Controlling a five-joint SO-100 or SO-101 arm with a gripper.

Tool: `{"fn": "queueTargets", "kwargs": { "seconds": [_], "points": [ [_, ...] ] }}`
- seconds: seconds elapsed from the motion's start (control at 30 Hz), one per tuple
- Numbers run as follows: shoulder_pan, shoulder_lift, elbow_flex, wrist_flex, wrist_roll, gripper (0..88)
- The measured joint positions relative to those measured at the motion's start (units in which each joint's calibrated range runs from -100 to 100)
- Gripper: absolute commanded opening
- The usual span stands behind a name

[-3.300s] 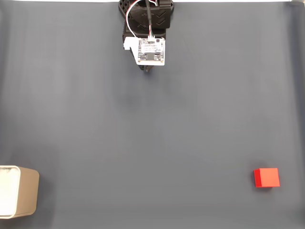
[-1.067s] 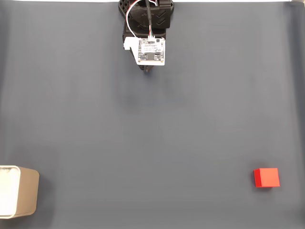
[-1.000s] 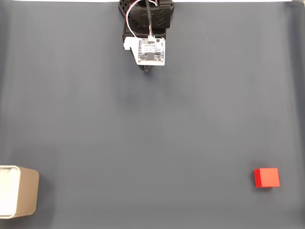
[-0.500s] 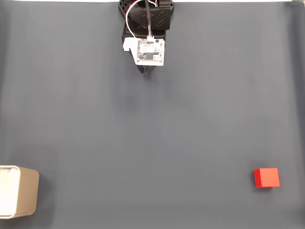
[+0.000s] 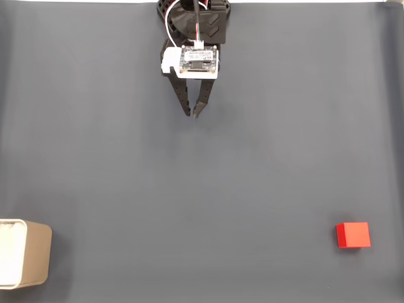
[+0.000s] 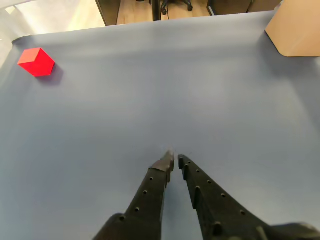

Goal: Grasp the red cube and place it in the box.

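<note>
The red cube (image 5: 353,235) rests on the dark grey mat at the lower right of the fixed view; the wrist view has the red cube (image 6: 36,61) far off at the upper left. The beige box (image 5: 28,254) stands at the lower left edge of the fixed view, and a corner of the box (image 6: 297,30) shows at the wrist view's upper right. My gripper (image 5: 192,114) hangs near the top centre, far from both. Its black fingers meet at the tips with nothing between them, so the gripper (image 6: 175,159) is shut and empty.
A white circuit board (image 5: 199,61) sits on the arm above the fingers. The grey mat (image 5: 202,189) covers the whole table. Beyond the mat's far edge, the wrist view shows a wooden floor and a chair base (image 6: 170,5).
The arm has unfolded from its tucked pose over the last half second. The fingers now reach down and forward into view below the circuit board. Cube and box have not moved.
</note>
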Motion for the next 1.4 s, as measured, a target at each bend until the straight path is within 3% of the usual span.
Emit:
{"fn": "queueTargets", "kwargs": {
  "seconds": [0.67, 1.4],
  "points": [
    [-1.6, 22.9, -23.3, -3.6, 0.9, 0.0],
    [-13.3, 45.4, -50.1, 0.2, 1.0, 0.3]
  ]
}}
